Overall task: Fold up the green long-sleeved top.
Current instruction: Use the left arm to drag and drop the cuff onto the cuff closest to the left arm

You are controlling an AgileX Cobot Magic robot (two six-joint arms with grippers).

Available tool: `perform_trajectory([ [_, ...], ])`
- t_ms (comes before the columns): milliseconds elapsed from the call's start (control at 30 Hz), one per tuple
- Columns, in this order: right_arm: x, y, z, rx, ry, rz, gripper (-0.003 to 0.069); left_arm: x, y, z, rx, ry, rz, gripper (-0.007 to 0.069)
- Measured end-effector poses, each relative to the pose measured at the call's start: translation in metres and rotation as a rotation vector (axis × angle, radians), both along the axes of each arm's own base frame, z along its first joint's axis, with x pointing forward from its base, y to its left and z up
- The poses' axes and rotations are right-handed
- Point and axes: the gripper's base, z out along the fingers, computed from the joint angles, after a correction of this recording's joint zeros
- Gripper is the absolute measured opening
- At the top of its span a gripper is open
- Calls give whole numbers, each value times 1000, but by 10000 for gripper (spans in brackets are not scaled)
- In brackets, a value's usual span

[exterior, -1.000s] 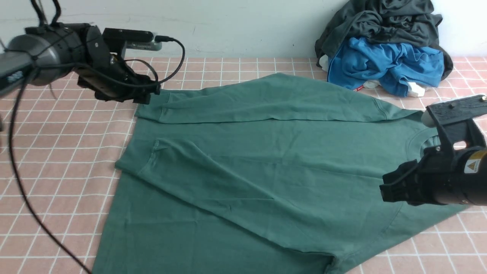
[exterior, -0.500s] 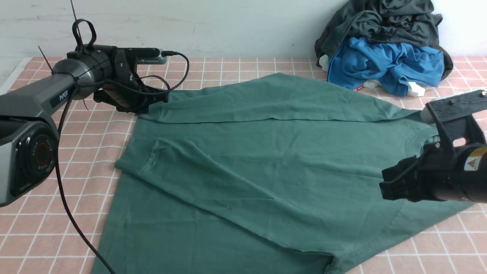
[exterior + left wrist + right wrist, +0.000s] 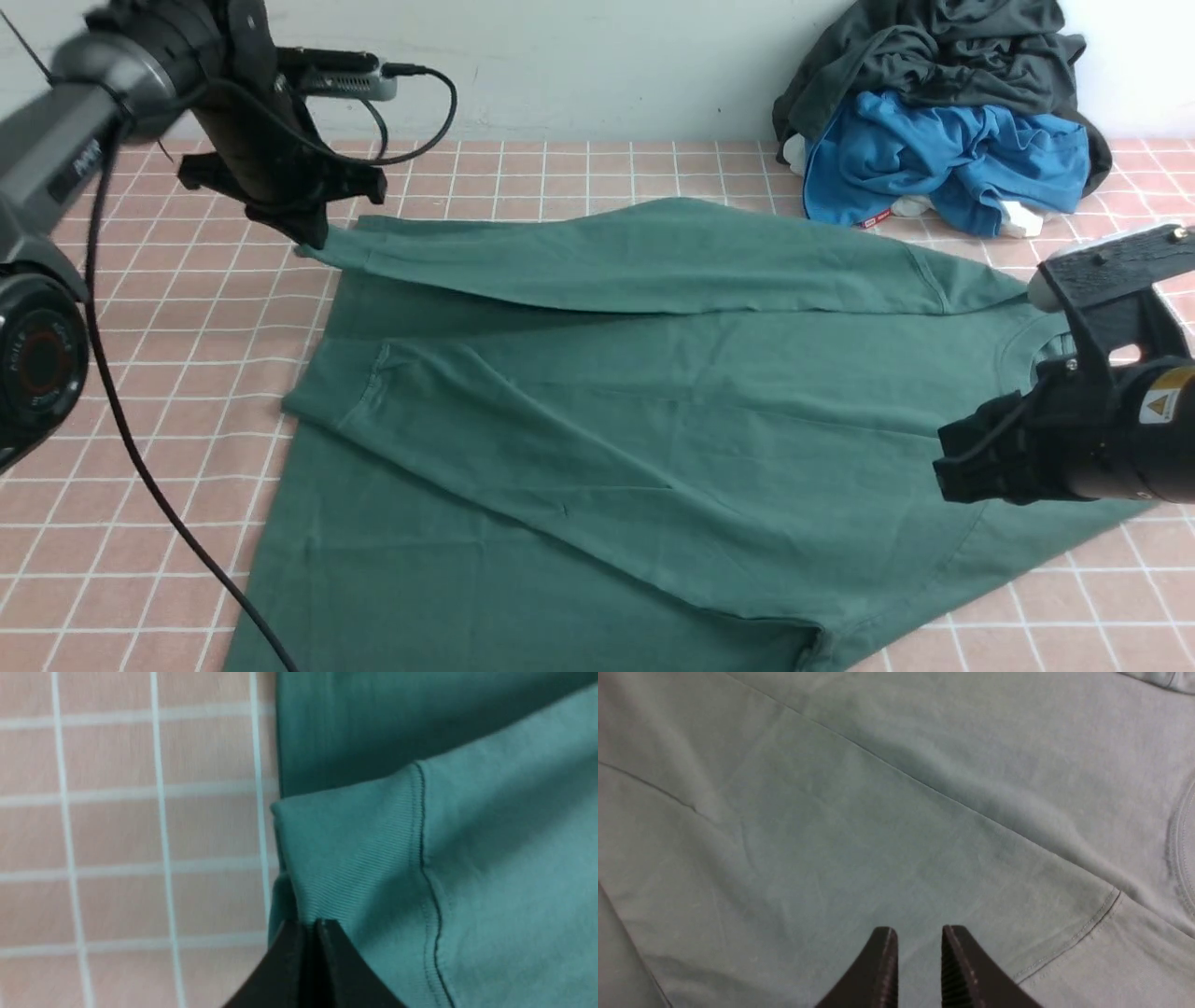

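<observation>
Lying spread across a pink table [image 3: 187, 373] ruled with white grid lines, the green top [image 3: 597, 411] has its neck to the right, while a grey garment [image 3: 934, 47] and a blue garment [image 3: 943, 154] sit heaped at the far right against the white wall [image 3: 607, 56]. The left gripper [image 3: 306, 243] is pinched tight on the far sleeve's ribbed cuff [image 3: 355, 858], holding it off the table. The right gripper [image 3: 916, 933] hovers over the top near the neck, jaws slightly parted and empty.
</observation>
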Motion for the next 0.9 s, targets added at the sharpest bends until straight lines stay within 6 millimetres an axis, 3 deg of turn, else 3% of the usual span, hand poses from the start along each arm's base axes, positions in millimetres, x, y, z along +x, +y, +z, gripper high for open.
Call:
perform_trajectory([
  [33, -1, 0, 1, 0, 0, 1, 135, -8, 1, 16, 13, -2, -30, -4],
  [100, -3, -1, 4, 1, -9, 3, 135, -18, 0, 26, 15, 4, -48, -4],
  [200, -8, -2, 13, 5, -40, 6, 135, -34, -1, 29, -6, 44, -51, -4],
  [300, -12, -4, 20, 7, -65, 9, 135, -50, -3, 22, -28, 102, -52, -4],
  [433, -18, -6, 29, 22, -97, 8, 135, -83, -8, -17, -1, 285, -79, 4],
  [600, -22, -5, 31, 59, -79, -6, 135, -97, -9, -29, 63, 341, -97, 57],
  [667, -23, -4, 31, 66, -63, -7, 135, -99, -13, -23, 64, 328, -104, 93],
  [733, -26, -5, 31, 67, -39, -4, 135, -106, -21, -4, 73, 280, -125, 171],
  [767, -29, -5, 31, 65, -27, 0, 135, -115, -31, 15, 73, 233, -154, 230],
  [833, -31, -5, 33, 65, -28, 5, 135, -130, -45, 34, 63, 189, -192, 281],
  [900, -32, -5, 33, 67, -30, 8, 135, -146, -56, 43, 65, 175, -230, 325],
])
